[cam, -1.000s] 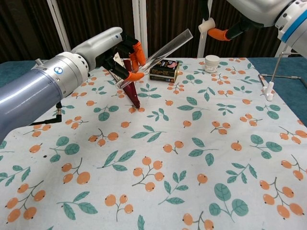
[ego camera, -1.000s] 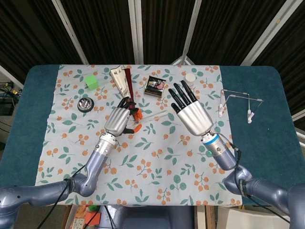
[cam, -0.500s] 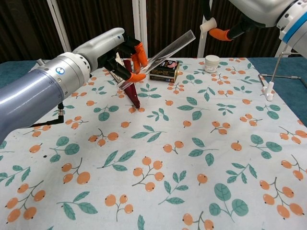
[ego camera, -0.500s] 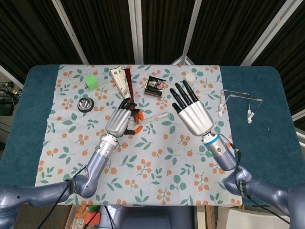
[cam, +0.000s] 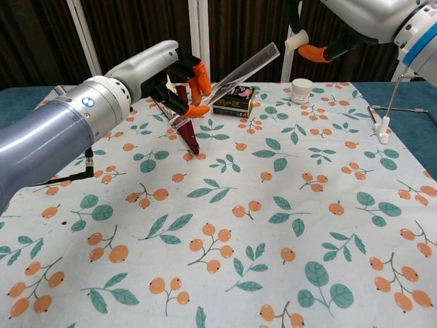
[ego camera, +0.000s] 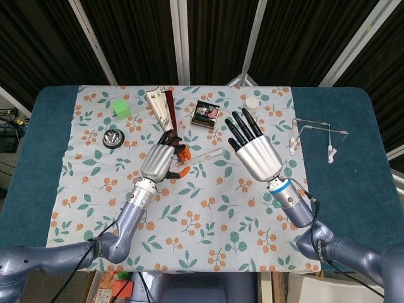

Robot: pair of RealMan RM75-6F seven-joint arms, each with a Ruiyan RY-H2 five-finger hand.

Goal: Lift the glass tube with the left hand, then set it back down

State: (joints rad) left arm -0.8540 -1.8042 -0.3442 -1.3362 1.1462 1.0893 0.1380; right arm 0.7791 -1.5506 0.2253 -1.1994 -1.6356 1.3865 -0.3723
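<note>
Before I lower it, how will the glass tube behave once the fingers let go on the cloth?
The glass tube looks flat-sided, so it will probably not roll once freed. It is held near one end by the left hand and tilted, so the low end likely touches first. Being thin clear glass, it is probably fragile: lower it gently onto the tablecloth.

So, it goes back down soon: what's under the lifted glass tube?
Under the glass tube lies bare floral tablecloth. The left robot hand hides its lower end.

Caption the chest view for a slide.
Left hand holds the glass tube tilted above the floral tablecloth.
</note>
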